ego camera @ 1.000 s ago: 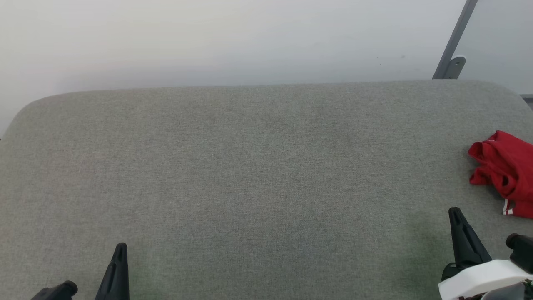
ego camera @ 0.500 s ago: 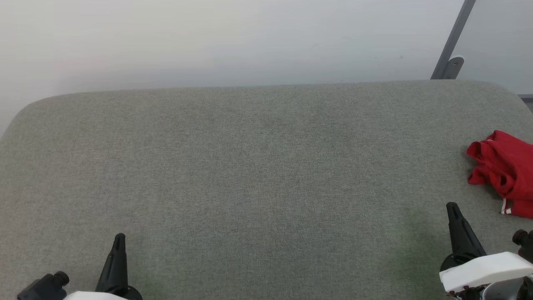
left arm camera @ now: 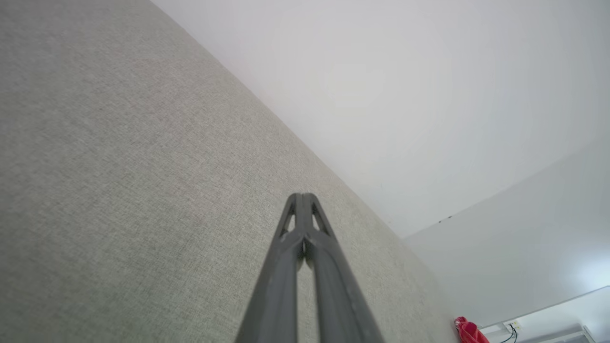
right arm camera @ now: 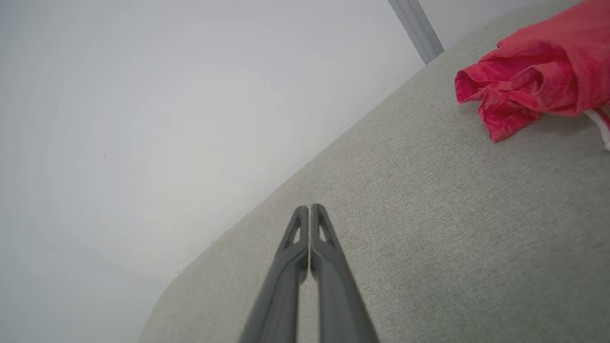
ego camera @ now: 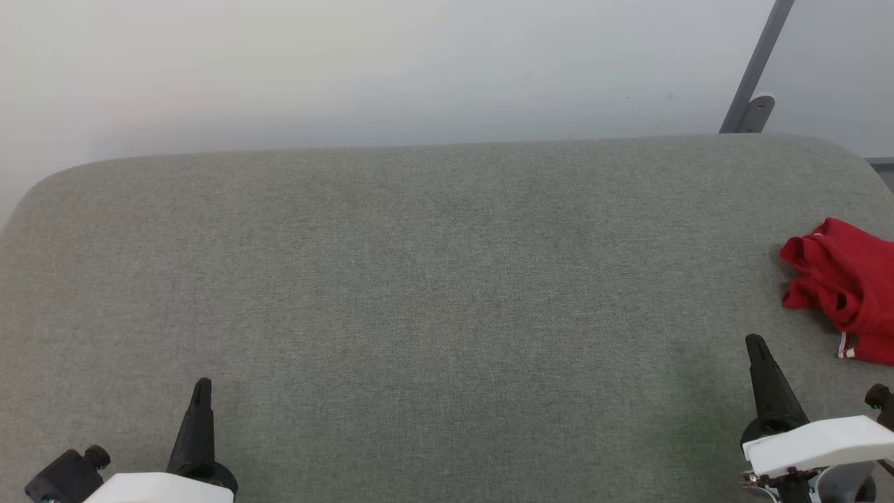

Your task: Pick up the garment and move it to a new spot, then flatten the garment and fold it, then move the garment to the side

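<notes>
1. Garment [ego camera: 841,283]: red fabric, bunched in a crumpled heap at the right end of the grey fabric-covered surface [ego camera: 419,279]. The head view's right border cuts the heap off, so its full extent cannot be told.
2. A short red-and-white striped band [ego camera: 848,347] shows at the heap's near edge. Folds conceal the rest of the shirt's layout.
3. In the right wrist view the garment occupies the upper right corner, cropped by the frame. A white strip at that border is too cropped to identify.
4. In the left wrist view the garment is a small red patch at the surface's far end, too small for detail.
5. Right gripper [ego camera: 754,344]: fingers pressed together, tips meeting, nothing between them. It sits near the garment but apart from it. Its white housing is cut by the right border.
6. Left gripper [ego camera: 202,385]: fingers likewise clenched and empty, over the near left of the surface, well apart from the garment.
7. A pale wall [ego camera: 349,63] stands behind. A grey metal post [ego camera: 760,66] at upper right is cut off at the top.
</notes>
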Tool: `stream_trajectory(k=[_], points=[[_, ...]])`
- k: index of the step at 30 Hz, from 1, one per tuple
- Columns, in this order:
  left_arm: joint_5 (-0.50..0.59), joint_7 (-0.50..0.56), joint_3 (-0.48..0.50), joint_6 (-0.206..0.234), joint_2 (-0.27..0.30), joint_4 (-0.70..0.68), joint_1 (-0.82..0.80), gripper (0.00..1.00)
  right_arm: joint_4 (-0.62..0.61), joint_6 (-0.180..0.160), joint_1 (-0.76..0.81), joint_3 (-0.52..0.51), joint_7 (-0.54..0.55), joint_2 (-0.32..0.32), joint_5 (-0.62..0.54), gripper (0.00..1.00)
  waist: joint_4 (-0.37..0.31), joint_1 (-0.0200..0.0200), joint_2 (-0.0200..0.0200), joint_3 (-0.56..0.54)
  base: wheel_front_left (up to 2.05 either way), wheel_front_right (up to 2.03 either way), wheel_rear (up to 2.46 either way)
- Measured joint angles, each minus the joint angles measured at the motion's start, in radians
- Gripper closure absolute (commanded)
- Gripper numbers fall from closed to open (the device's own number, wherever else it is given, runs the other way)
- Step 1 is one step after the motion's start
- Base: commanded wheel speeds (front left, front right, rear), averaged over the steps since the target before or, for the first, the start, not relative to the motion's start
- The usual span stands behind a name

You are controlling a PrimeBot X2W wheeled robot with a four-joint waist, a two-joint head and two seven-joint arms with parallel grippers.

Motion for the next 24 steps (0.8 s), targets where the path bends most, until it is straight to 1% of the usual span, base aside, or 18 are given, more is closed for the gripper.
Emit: stream_trajectory(k=[24], points=[[-0.241, 0.073, 0.020, 0.000, -0.025, 0.025, -0.059, 1.00, 0.035, 0.000, -0.040, -0.004, 0.041, 0.016, 0.264, 1.00, -0.007, 0.0000, 0.0000, -0.003, 0.00, 0.00, 0.00]])
